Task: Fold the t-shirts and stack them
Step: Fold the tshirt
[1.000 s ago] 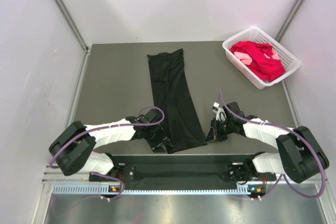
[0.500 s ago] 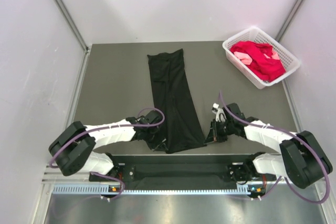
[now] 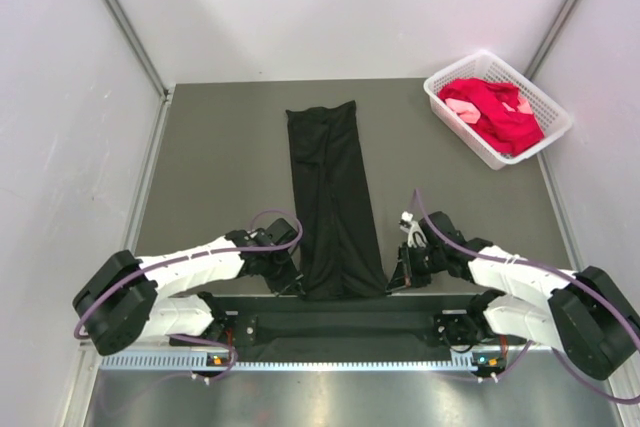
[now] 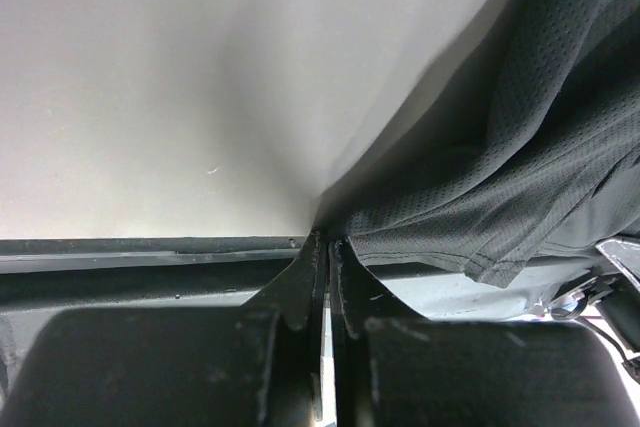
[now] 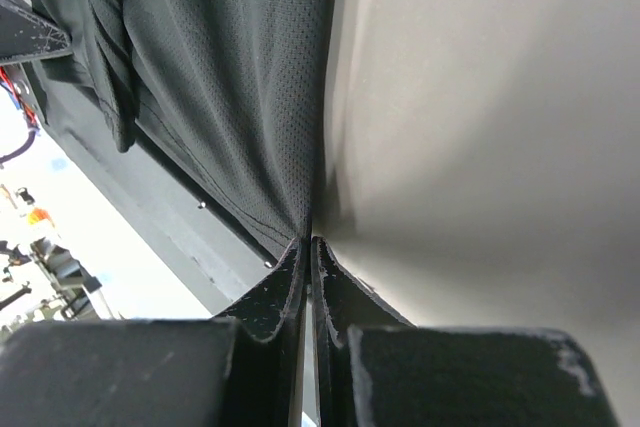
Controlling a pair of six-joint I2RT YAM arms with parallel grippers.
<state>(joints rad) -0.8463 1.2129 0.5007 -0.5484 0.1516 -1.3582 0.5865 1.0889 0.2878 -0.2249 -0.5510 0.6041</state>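
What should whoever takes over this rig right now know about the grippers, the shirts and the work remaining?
Grippers: the left gripper is shut on the near-left corner of the black t-shirt; the right gripper is shut on its near-right corner.
Shirts: the black t-shirt lies as a long narrow strip on the table. The red t-shirt and pink t-shirt sit bunched in the white basket, far right.
Done: lengthwise folds on the black one.
Left: fold it crosswise, then fold and stack the other two.

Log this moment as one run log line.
left end effector: shut on black t-shirt near edge | right end effector: shut on black t-shirt near edge | red t-shirt: in basket
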